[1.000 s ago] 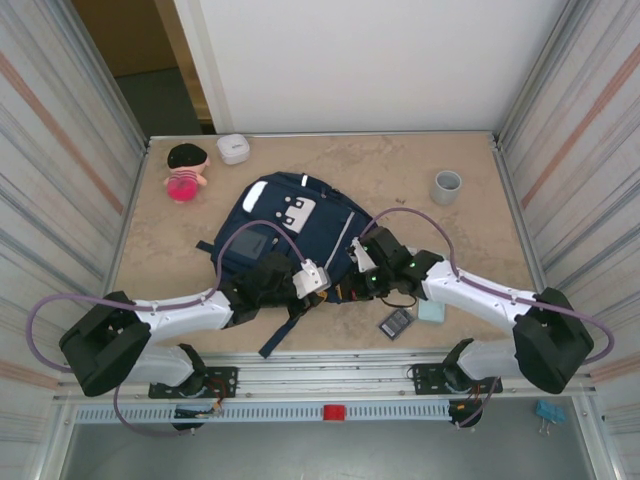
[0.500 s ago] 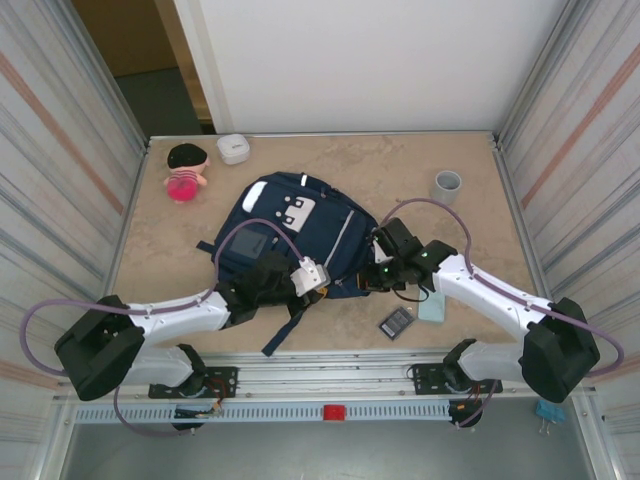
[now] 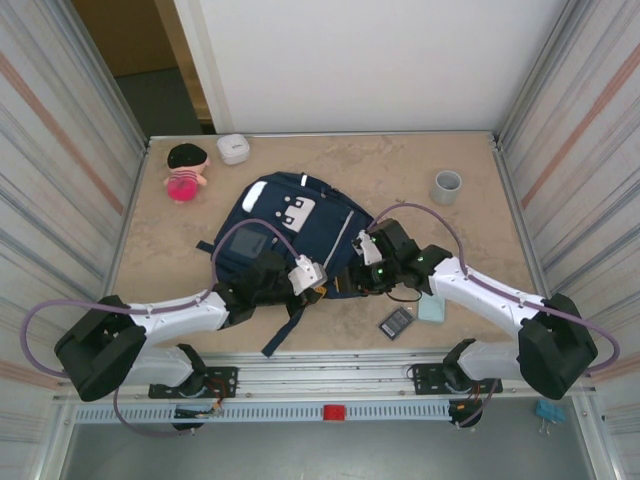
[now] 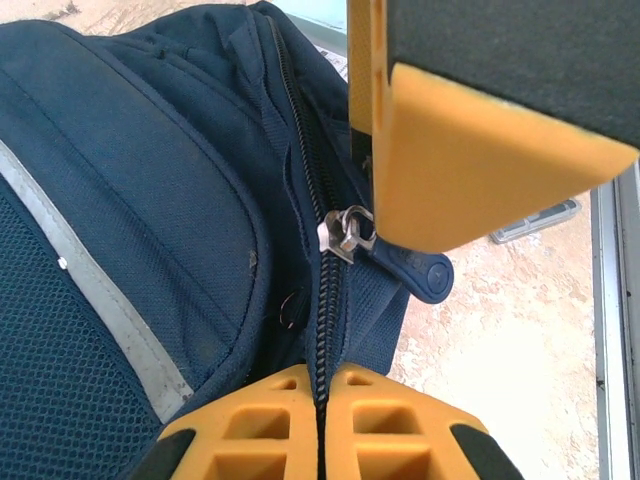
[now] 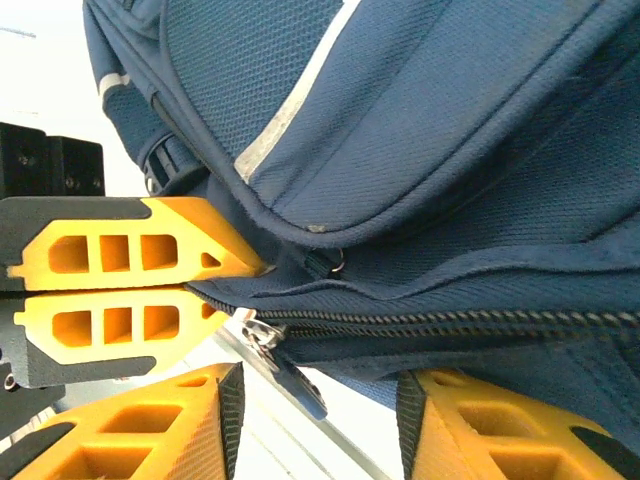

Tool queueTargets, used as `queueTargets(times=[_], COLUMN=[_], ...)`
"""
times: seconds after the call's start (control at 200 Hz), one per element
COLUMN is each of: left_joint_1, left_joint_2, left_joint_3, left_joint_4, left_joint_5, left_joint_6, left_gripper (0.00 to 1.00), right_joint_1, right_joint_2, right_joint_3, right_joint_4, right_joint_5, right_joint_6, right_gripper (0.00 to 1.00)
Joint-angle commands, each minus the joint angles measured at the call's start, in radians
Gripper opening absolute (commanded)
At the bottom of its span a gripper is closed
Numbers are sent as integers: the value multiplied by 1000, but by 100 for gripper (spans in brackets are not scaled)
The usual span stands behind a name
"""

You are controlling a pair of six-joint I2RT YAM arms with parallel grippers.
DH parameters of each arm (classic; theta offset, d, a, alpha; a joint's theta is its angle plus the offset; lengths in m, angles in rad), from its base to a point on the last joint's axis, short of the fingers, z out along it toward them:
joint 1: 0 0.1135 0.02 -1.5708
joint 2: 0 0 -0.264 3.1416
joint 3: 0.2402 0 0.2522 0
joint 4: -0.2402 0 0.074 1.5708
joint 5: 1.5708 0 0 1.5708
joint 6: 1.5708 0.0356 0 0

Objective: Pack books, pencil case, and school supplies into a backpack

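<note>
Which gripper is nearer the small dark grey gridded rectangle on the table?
Right. The right gripper sits at the near edge of the large navy blue backpack, just beyond the dark grey gridded rectangle; the left gripper is farther left along that edge.

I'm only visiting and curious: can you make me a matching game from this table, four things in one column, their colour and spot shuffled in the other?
Things:
1. backpack
2. cup
3. rounded box
4. pencil case

Colour and spot:
A. white, far left
B. pale teal, near right
C. navy, centre
D. grey, far right

Pairs: 1-C, 2-D, 3-A, 4-B.
</note>
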Motion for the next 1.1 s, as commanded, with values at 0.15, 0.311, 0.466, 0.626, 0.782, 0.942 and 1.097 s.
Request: queueTargets(times=[0.15,0.311,0.466,0.626,0.782,0.942,1.097], left_joint_1=[12,16,16,16,16,16,17], left_joint_2=[-22,-15,-4,-2,4,0,-17], left_joint_3=[15,16,23,20,20,30,46], left_joint_4=[156,183,192,209,208,152,24], left_joint_5=[32,46,65,79,85,36,-50], left_joint_6=[-34,-50,-58,-65,-68,-55,0], left_gripper=[4,4,4,4,4,4,4], right_joint_1=[57,57,59,46,36,26,-10], right_joint_2=[-17,-46,-28,-8,2,-8,-35], right_joint_3=[19,-9,-1,22,47,82,118], right_joint_4=[-2,18,51,50,42,-66,-248], right_joint_5=[-3,6,40,110,212,294,368], right_joint_6=[-8,24,63,75,115,109,51], right_gripper=[33,36,37,36,24,3,0])
